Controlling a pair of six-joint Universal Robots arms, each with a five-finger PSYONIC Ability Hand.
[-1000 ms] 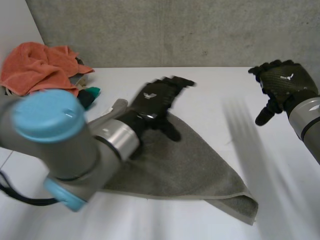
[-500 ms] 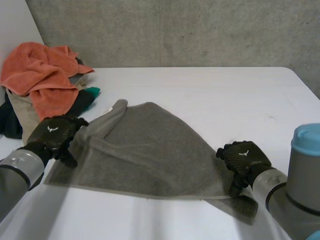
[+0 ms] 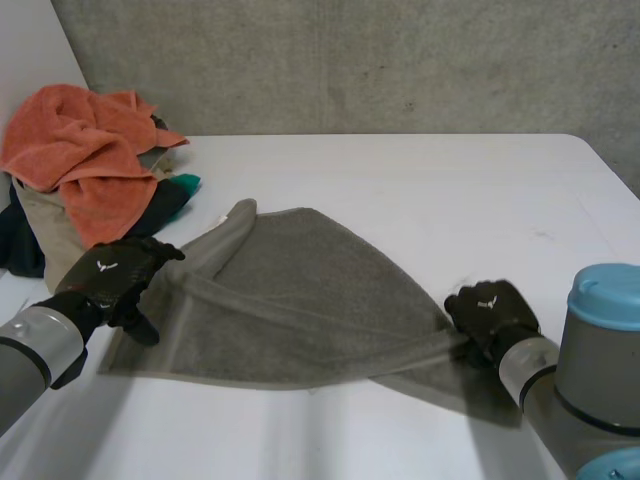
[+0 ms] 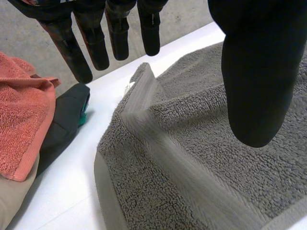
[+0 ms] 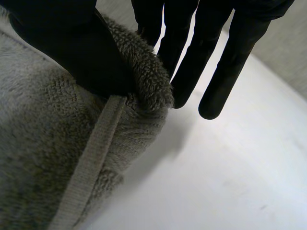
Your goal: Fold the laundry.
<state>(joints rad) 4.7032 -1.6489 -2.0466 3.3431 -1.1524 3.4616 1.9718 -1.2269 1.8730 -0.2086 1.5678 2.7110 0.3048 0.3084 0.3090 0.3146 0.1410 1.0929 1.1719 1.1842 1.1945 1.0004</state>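
Laundry pile (image 3: 60, 190): cut off by the head view's left edge; the pieces under the orange cloth (image 3: 75, 135) are mostly covered.
Grey towel (image 3: 300, 300): the corner beside the right hand (image 3: 490, 312) is blurred, and the corner under the left hand (image 3: 108, 278) is covered.
Left wrist view: the towel runs past the frame.
Right wrist view: the towel's edge tucks behind the thumb, half hiding one finger.

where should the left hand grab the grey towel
Probably the grey towel is best pinched at its near left corner, coming in from the left over the bare table. The hem lies flat there, clear of the raised fold. The left hand is open beside it; the right hand pinches the opposite end.
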